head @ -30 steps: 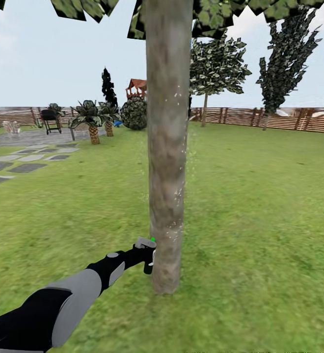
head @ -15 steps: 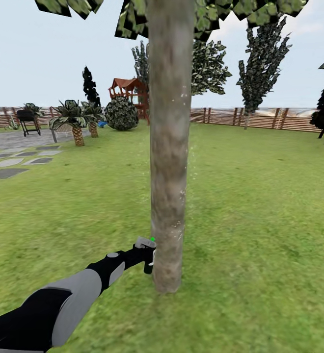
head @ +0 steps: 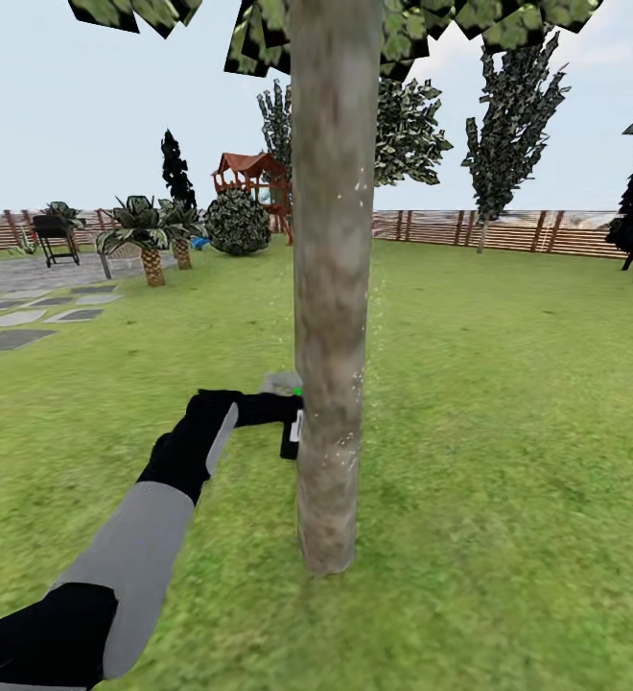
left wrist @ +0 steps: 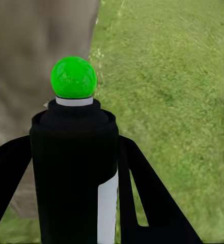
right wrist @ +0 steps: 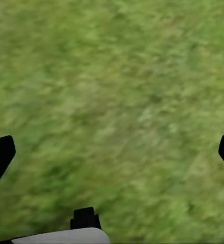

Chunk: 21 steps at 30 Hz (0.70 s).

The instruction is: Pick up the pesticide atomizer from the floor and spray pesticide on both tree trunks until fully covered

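Observation:
A thick grey-brown tree trunk [head: 331, 288] rises straight ahead in the head view, its green canopy cut off at the top edge. My left gripper [head: 276, 411] is shut on the pesticide atomizer [head: 289, 437], held against the trunk's left side well above the grass. In the left wrist view the atomizer [left wrist: 74, 152] is a black body with a white label and a green ball on top, black fingers [left wrist: 152, 203] on both sides and the trunk [left wrist: 35, 46] close behind. Small white specks [head: 360, 187] dot the bark. My right gripper [right wrist: 112, 152] is open over grass.
Lawn surrounds the trunk. A brown slat fence [head: 508, 230] runs across the back. Far left are stepping stones [head: 14, 338], a grill [head: 53, 235], short palms [head: 149, 240], a round shrub [head: 237, 223] and a wooden play tower [head: 249, 178]. Dark narrow trees [head: 513, 125] stand at the right.
My left arm has lifted the atomizer up along the trunk, from near its base to about a third of the way up. Earlier the head view swung to the right; over the last half second it held still.

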Available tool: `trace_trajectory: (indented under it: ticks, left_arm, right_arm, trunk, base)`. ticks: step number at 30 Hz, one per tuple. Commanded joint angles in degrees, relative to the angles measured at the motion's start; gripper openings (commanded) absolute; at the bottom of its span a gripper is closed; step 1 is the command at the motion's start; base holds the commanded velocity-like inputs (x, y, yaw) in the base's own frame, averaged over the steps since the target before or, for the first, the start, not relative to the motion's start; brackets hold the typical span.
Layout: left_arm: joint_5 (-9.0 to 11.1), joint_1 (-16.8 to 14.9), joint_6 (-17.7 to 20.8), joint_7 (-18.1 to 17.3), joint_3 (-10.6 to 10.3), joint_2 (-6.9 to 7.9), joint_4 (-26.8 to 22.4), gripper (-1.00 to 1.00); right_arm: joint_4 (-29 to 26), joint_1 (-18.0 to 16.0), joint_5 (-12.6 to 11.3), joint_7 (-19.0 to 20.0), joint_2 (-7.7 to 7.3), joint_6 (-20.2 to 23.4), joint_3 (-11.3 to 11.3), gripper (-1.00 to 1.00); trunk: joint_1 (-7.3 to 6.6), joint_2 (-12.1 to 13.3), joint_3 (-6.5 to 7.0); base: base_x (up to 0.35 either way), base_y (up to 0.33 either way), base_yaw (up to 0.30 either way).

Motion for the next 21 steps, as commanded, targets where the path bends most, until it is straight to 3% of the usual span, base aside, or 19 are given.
trace_trajectory:
  ticks: [1, 4, 8, 10, 14, 15, 21]
  left_arm:
    - [-0.20, 0.02, 3.51, 0.02, 0.04, 0.02, -2.40, -1.00]
    - [-0.27, -0.84, 8.99, 0.05, 0.17, 0.10, -5.69, -1.00]
    - [-0.30, -6.46, 13.38, -0.03, 0.42, 0.12, -6.11, -1.00]
    - [-0.37, -11.83, 14.66, -0.03, 0.61, 0.13, -5.23, -1.00]
    - [-0.38, -24.10, 15.13, -0.04, 3.20, 0.20, 2.45, -1.00]
    - [-0.38, -29.45, 15.16, -0.04, 3.86, 0.42, 6.32, -1.00]
    - [-0.38, -42.81, 15.28, -0.04, 4.17, 0.73, 14.00, -1.00]
  right_arm:
    - [0.04, 0.00, 0.02, 0.00, -0.02, 0.01, 0.03, 1.00]
    - [0.10, 0.00, 0.04, 0.00, -0.04, 0.07, 0.10, 1.00]
    - [1.07, 0.00, 0.05, 0.01, -0.05, 0.12, 0.39, 1.00]
    - [1.30, 0.00, 0.05, 0.00, -0.05, 0.17, 0.41, 1.00]
    - [1.49, 0.00, 0.05, 0.02, -0.05, 0.19, 1.55, 1.00]
    - [1.51, 0.00, 0.05, 0.04, -0.05, 0.19, 2.77, 1.00]
    - [1.52, 0.00, 0.05, 0.04, -0.05, 0.19, 3.39, 1.00]
  trunk:
    - [0.00, 0.01, -0.01]
    - [0.00, 0.01, -0.01]
    - [0.00, 0.01, -0.01]
    - [0.00, 0.01, -0.01]
    - [0.00, 0.01, -0.01]
    - [0.00, 0.01, -0.01]
    - [0.00, 0.01, -0.01]
  base:
    - [0.000, 0.000, 0.000]
    - [0.000, 0.000, 0.000]
    - [0.000, 0.000, 0.000]
    - [0.000, 0.000, 0.000]
    - [0.000, 0.000, 0.000]
    - [0.000, 0.000, 0.000]
    - [0.000, 0.000, 0.000]
